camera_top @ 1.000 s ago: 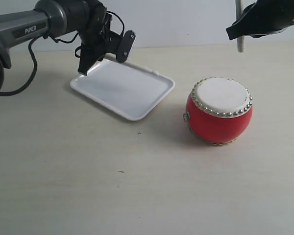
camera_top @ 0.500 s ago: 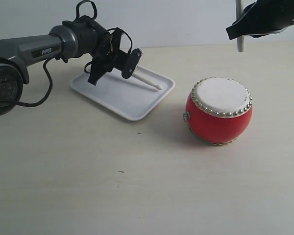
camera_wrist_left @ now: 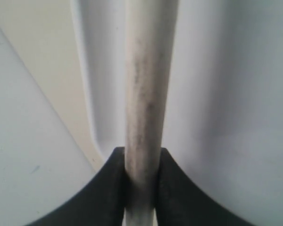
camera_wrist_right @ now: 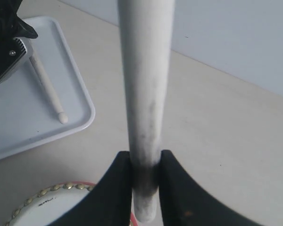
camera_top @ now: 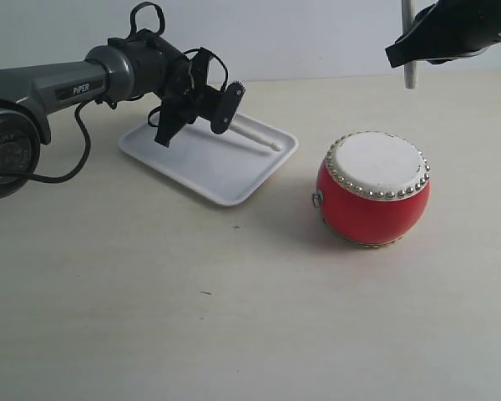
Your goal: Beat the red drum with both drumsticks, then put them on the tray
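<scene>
The red drum (camera_top: 373, 188) stands upright on the table, right of the white tray (camera_top: 202, 167). My left gripper (camera_top: 218, 114) hangs low over the tray's far side, shut on a cream drumstick (camera_top: 257, 138). That stick slants down, and its rounded tip is at the tray's floor near the right corner. The left wrist view shows the stick (camera_wrist_left: 145, 89) pinched between the black jaws above the tray's rim (camera_wrist_left: 87, 89). High behind the drum, my right gripper (camera_top: 411, 48) is shut on the second drumstick (camera_wrist_right: 146, 70), which it holds upright. The drum's studded edge (camera_wrist_right: 42, 192) shows below it.
Pale tabletop (camera_top: 234, 309) spreads in front of the drum and tray, with a few small dark specks. The left arm's cable (camera_top: 75, 159) loops down beside the tray. A light wall (camera_top: 317, 33) bounds the far edge.
My left gripper swung from the tray's far left corner to its far side and tilted down. Its drumstick now points toward the tray's right corner. The right arm and drum stayed still.
</scene>
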### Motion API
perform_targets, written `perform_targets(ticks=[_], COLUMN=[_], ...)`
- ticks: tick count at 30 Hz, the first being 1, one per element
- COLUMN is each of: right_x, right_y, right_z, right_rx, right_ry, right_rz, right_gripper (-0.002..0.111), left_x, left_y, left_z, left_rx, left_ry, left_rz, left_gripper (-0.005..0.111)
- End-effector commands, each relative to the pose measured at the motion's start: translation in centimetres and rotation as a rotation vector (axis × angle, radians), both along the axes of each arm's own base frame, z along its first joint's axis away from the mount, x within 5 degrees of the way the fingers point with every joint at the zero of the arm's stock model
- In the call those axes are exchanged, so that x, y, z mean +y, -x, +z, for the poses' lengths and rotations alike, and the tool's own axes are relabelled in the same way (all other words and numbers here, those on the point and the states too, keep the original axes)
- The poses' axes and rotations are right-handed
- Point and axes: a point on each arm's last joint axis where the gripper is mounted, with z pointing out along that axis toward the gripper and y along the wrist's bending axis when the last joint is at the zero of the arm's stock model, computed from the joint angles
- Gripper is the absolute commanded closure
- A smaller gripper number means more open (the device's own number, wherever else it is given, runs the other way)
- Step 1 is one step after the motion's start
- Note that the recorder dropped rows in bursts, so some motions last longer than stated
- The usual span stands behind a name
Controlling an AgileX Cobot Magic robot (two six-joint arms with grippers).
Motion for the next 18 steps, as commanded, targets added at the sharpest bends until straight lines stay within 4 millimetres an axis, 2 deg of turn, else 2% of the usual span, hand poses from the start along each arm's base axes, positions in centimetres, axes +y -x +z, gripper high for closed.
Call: perform_targets(ticks=[1,5,9,10,12,16,17,18], right_x=[-0.2,-0.2,-0.2,-0.2,-0.2,-0.2,-0.2,-0.2], right_y=[-0.2,-0.2,-0.2,-0.2,-0.2,-0.2,-0.2,-0.2], right_z=[0.2,0.2,0.2,0.2,0.2,0.3,0.3,0.3], right_rx=[-0.015,-0.015,-0.015,-0.016,-0.016,-0.018,-0.019,-0.019], right_ry=[-0.001,-0.001,-0.001,0.001,0.001,-0.014,-0.016,-0.016], right_rz=[-0.009,-0.009,-0.009,-0.008,-0.008,-0.016,-0.018,-0.018], right_gripper=[0.108,0.108,0.108,0.108,0.108,0.108,0.108,0.108], left_x=[-0.3,-0.3,-0.2,-0.2,0.1,1.3,1.7,2.3], left_y=[0.0,0.0,0.0,0.0,0.0,0.8,1.0,1.4], left_z=[0.5,0.5,0.5,0.8,1.8,4.7,5.4,6.3], left_rx=[-0.014,-0.012,-0.008,-0.005,-0.001,0.061,0.078,0.109], left_ry=[0.027,0.026,0.03,0.053,0.101,0.123,0.132,0.136], left_rz=[0.0,0.001,0.014,0.042,0.111,0.269,0.318,0.395], left_gripper=[0.083,0.076,0.061,0.056,0.054,0.056,0.062,0.076])
